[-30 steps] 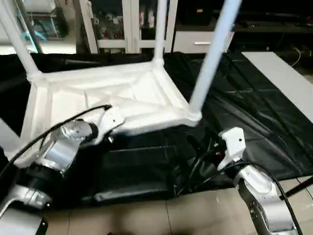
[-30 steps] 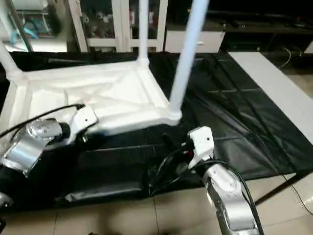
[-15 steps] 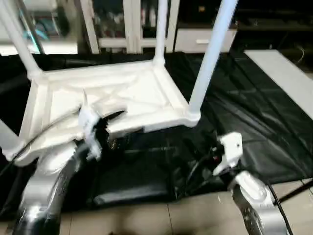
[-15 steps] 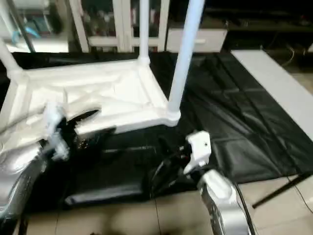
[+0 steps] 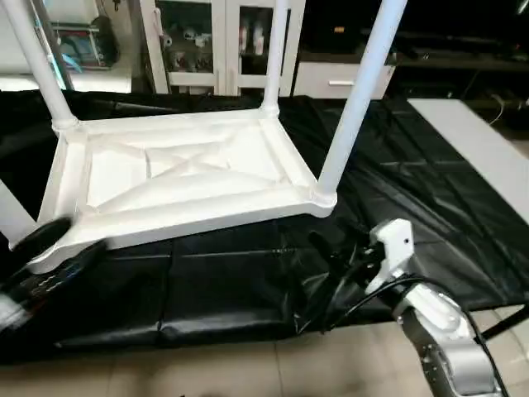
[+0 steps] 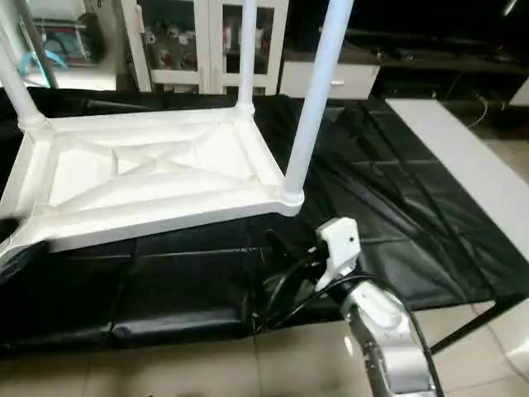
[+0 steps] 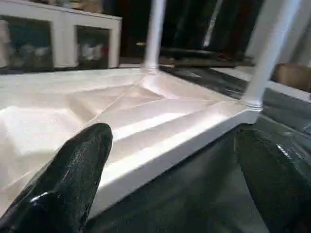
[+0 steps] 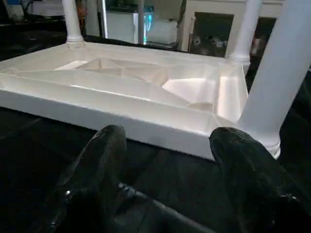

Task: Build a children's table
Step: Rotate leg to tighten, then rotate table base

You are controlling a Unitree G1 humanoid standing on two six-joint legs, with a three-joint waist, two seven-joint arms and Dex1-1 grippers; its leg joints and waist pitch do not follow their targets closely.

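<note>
The children's table lies upside down on the black-draped work table, its white tabletop showing the X-ribbed underside. Its legs stand upright in the corner sockets: one at the near right, one at the far right, one at the far left, and a fourth cut off at the near left. My left gripper sits low by the tabletop's near left corner, open and holding nothing. My right gripper is open in front of the near right corner, a short way from the rim, fingers empty.
Black cloth covers the work table, creased on the right. A white slab lies beyond its right edge. White glass-door cabinets stand behind. Tiled floor runs along the near edge. Black cables loop off my right wrist.
My left arm has pulled back from the tabletop's near edge to the lower left, and its fingers have spread wider. The right arm has barely moved.
</note>
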